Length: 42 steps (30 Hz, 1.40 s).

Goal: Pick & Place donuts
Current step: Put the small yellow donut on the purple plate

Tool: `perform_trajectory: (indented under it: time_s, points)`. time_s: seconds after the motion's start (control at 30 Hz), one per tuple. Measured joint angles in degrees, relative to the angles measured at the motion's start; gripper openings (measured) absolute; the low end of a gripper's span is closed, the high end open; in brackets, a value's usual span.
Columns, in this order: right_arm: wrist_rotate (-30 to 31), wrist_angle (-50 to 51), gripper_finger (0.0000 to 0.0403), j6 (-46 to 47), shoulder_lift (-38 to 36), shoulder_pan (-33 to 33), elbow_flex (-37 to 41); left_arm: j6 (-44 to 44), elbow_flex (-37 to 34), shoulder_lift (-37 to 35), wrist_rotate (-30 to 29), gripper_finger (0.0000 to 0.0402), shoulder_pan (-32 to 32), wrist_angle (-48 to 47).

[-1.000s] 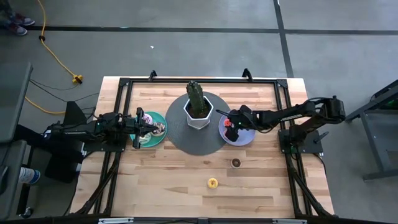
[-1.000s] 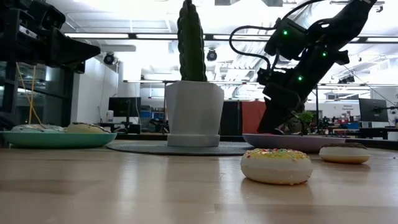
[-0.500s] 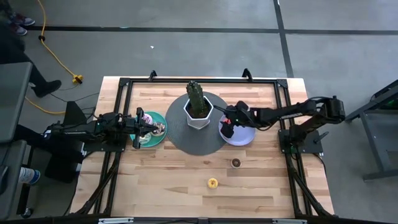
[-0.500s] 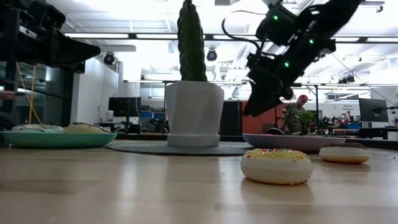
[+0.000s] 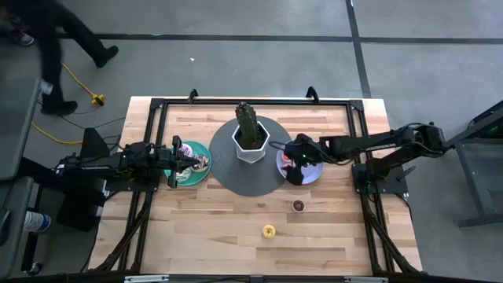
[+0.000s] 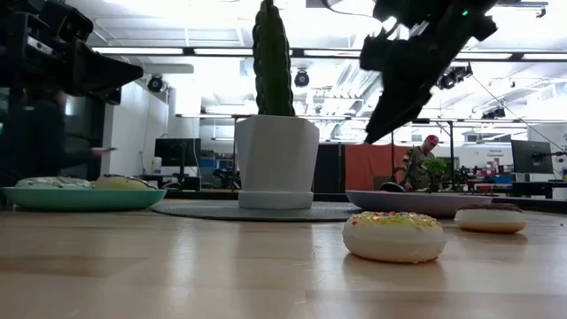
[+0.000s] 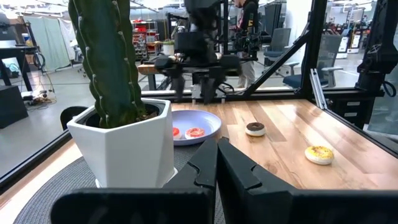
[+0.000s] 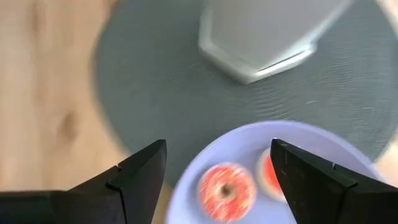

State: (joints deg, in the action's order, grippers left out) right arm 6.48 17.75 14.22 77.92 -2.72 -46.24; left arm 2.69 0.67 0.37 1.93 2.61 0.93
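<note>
Two red donuts (image 8: 227, 191) lie on the lavender plate (image 5: 311, 174), and the right tool (image 5: 295, 161) hangs above that plate with its fingers (image 8: 140, 169) spread wide and nothing between them. Beside the plate, a white pot (image 5: 251, 145) with a cactus (image 6: 273, 58) stands on a round grey mat (image 5: 228, 174). Across the mat, the left tool (image 5: 187, 159) is closed and empty over the teal plate (image 5: 198, 170), which carries iced donuts (image 6: 122, 182). Nearer the table's (image 5: 212, 236) front edge lie a brown donut (image 5: 298, 206) and a yellow donut (image 5: 269, 231), well apart from both plates.
</note>
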Motion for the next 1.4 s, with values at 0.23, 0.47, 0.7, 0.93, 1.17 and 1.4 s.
perform_trajectory:
  time_s: [0.23,0.47,0.7,0.93,1.17,1.4]
  points:
    - [-6.68,3.96,0.0279,-5.24,-4.41,5.83,0.05,0.01,0.0,-0.01,0.0,0.0001,0.0,0.0]
    - [-11.49,4.51,0.028,-6.96,-5.38,12.17,0.2,0.0,0.0,0.0,0.0,0.0001,0.0,0.0]
    - [-8.13,4.43,0.028,-9.78,-5.32,19.3,0.22,0.01,0.0,-0.01,0.0,0.0001,0.0,0.0]
    - [-2.16,-0.66,0.028,-7.13,-0.62,26.88,0.22,0.01,0.0,-0.01,0.0,0.0001,0.0,0.0]
    - [-1.79,-11.8,0.028,-3.78,8.8,31.87,0.24,0.01,0.0,0.0,0.0,0.0001,0.0,0.0]
    - [5.43,-19.74,0.0282,1.24,16.97,34.31,-0.32,0.01,0.0,-0.01,0.0,0.0001,0.0,0.0]
